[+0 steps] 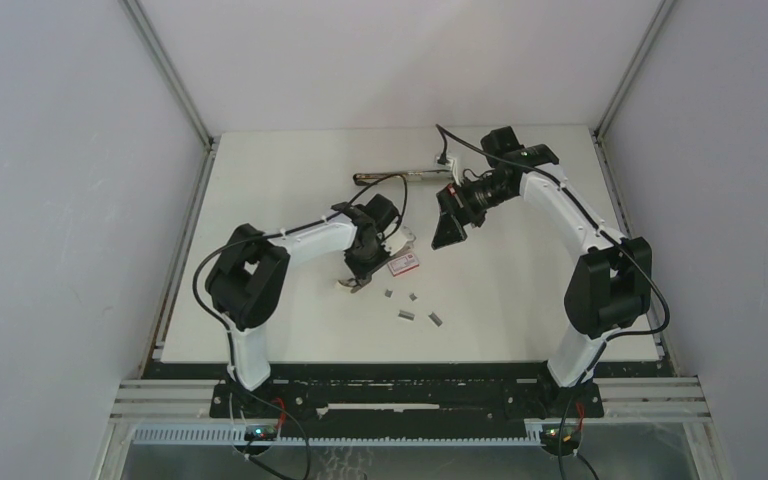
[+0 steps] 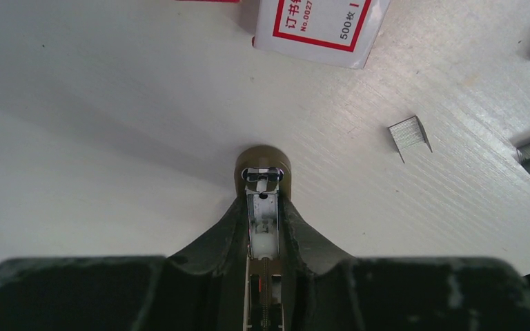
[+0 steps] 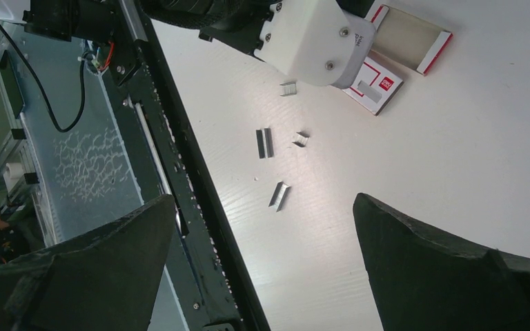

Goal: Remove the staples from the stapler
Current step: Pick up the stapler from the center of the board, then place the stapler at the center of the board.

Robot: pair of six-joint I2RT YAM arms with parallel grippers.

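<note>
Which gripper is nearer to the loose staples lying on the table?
Left. The left gripper, shut on a small stapler, is low, just beside the staples. The right gripper is open, raised and farther back.

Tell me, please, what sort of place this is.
Likely a robotics lab cell: a white table walled by plain panels on aluminium posts, left arm and right arm bolted at its near edge.

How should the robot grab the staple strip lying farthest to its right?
Best pinch the staple strip across its narrow width, at the middle, coming straight down with the open right gripper. It lies flat and alone on the table, long and thin, leaving finger room along both long sides.
</note>
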